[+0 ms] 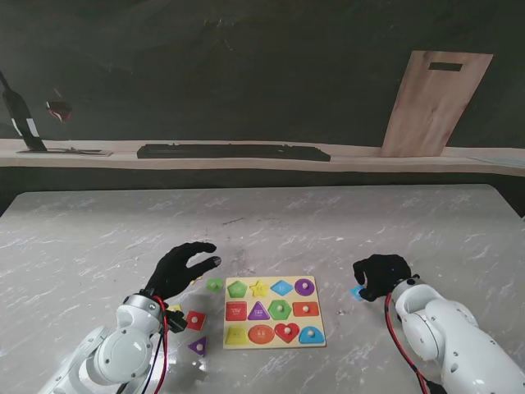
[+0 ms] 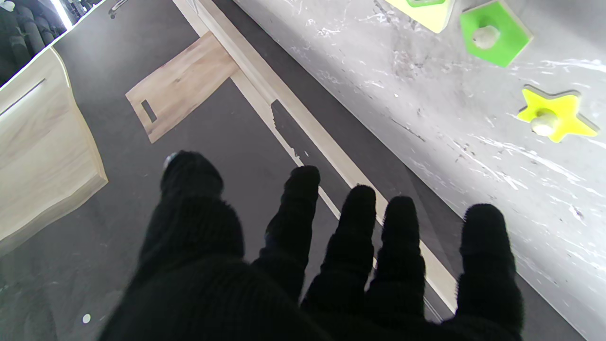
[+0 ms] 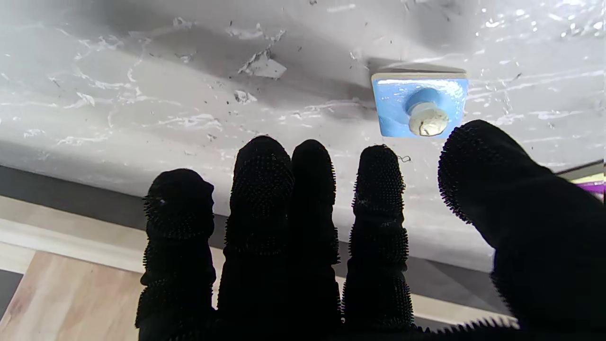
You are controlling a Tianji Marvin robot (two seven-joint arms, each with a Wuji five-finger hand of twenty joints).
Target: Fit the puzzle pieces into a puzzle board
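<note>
The board (image 1: 274,313) lies flat on the desk (image 1: 98,238) near its front edge, about midway between the two side edges, and every one of its twelve recesses shows a coloured shape. Loose pieces lie on the desk off its left side: a green pentagon (image 1: 214,285) just beside the board's far left corner, a red square (image 1: 196,320) and a purple triangle (image 1: 198,345) nearer to me, and a yellow piece (image 1: 175,309) half hidden by the left wrist. In the left wrist view the pentagon (image 2: 494,32) and a yellow star (image 2: 555,116) sit on bare marble, each with a pale knob, apart from one another. The left hand (image 1: 182,268) hovers over the desk left of the board, fingers spread and thumb set wide, with nothing in it; its fingers (image 2: 359,227) point toward the desk's far edge. Off the board's right side a blue square (image 1: 358,291) rests on the desk, partly covered by the right hand (image 1: 382,275). From the right wrist that square (image 3: 419,105) carries a round knob and lies flat; the hand's fingers (image 3: 262,189) are side by side and the thumb stands just beside the knob, but I cannot tell whether it touches, and nothing is pinched. A pale wooden plank (image 1: 435,103) leans against the dark wall beyond the desk's far right corner.
</note>
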